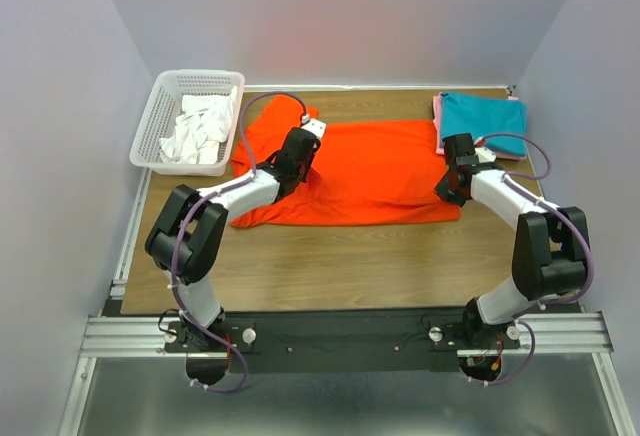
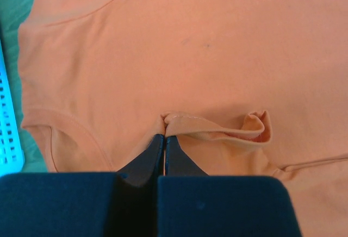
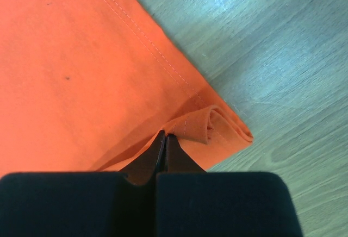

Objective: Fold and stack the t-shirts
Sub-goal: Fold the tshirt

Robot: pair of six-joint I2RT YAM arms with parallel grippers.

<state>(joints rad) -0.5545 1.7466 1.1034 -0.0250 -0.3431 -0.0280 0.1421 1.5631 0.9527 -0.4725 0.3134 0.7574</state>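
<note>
Wooden table (image 1: 350, 256) between pale grey walls, an orange-red t-shirt (image 1: 370, 171) spread flat across the centre of the overhead frame.
Left gripper (image 2: 165, 137) pinches a raised fold at its left end, right gripper (image 3: 166, 135) a hem corner; the cloth looks soft, light and limp, best held by edges.

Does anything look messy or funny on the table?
A little. The orange shirt has two small puckers, where the left gripper pinches it near the basket and the right gripper pinches a hem corner. The white shirts sit crumpled in the basket. The teal shirt lies neatly folded.
</note>
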